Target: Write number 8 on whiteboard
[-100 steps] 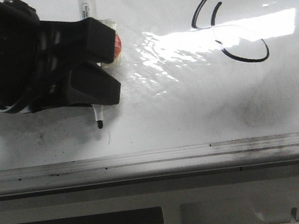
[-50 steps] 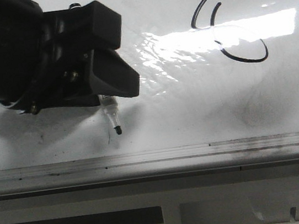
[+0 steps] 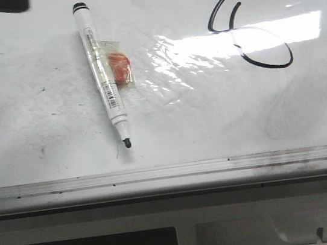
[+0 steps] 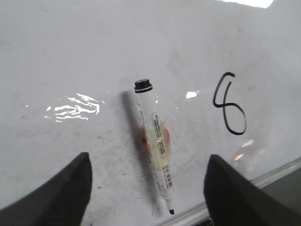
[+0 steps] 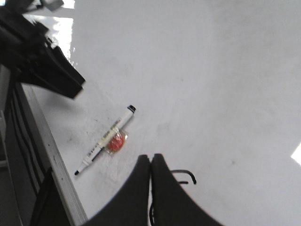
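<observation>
Left gripper (image 4: pixel 148 188) has let go and pulled up, fingers spread wide and empty! Right gripper (image 5: pixel 150 169) hangs pinched together. The marker (image 3: pixel 102 76) now lies free, upper left of the whiteboard (image 3: pixel 214 133); the number 8 (image 3: pixel 249 31) sits upper right. Writing looks finished.

A white marker pen with a black end cap (image 4: pixel 154 149) lies flat on the big shiny white board (image 4: pixel 94 52). Its small dark tip is close to the grey rail (image 4: pixel 263 181) at the board's edge. A thin black hand-drawn number 8 (image 4: pixel 229 104) sits beside the pen, not touching it. The left gripper's (image 4: pixel 147 188) two dark fingers (image 4: pixel 61 197) stand wide apart, one on each side of the pen, holding nothing.
</observation>
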{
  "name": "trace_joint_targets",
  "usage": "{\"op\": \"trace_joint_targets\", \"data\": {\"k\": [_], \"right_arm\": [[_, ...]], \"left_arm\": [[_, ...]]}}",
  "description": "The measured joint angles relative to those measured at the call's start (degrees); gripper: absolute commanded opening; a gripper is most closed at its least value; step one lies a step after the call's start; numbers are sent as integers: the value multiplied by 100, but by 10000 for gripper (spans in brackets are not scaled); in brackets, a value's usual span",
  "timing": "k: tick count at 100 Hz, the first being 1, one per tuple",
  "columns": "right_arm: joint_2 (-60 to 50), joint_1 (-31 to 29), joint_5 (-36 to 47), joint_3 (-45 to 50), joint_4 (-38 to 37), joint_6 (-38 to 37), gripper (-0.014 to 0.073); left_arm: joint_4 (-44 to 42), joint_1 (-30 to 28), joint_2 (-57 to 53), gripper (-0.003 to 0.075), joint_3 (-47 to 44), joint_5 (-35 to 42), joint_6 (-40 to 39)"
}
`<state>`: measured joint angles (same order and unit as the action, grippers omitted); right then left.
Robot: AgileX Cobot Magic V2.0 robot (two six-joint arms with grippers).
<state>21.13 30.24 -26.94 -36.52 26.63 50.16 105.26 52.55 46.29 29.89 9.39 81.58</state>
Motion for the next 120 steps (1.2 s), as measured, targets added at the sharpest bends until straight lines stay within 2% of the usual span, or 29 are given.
{"op": "trace_joint_targets", "data": {"k": [5,6,13,38,95,100,108,120], "right_arm": [[-305,-74,34,242,-53,0,-60],[-347,-90,46,309,-63,0,-60],[-737,-129,90,598,-110,0,-62],[-1422,-150,105,991,-124,0,-64],[-1433,-150,105,1001,-124,-10,-64],[-1433,-150,105,1001,-124,-10,-64],[-1433,-150,105,1001,-124,-10,-64],[-1433,-150,105,1001,-124,-10,-64]], "left_arm": [[0,13,-464,185,-199,-91,0],[0,13,-521,132,-227,-119,0],[0,13,-1069,-20,-490,-258,0],[0,13,-2157,-20,-1072,-669,0],[-65,13,-2221,-20,-1179,-573,92],[-381,13,-2262,-20,-1258,-449,121],[-1585,13,-2376,-20,-1427,-365,122],[-3203,-214,-2635,-20,-1734,-365,-495]]}}
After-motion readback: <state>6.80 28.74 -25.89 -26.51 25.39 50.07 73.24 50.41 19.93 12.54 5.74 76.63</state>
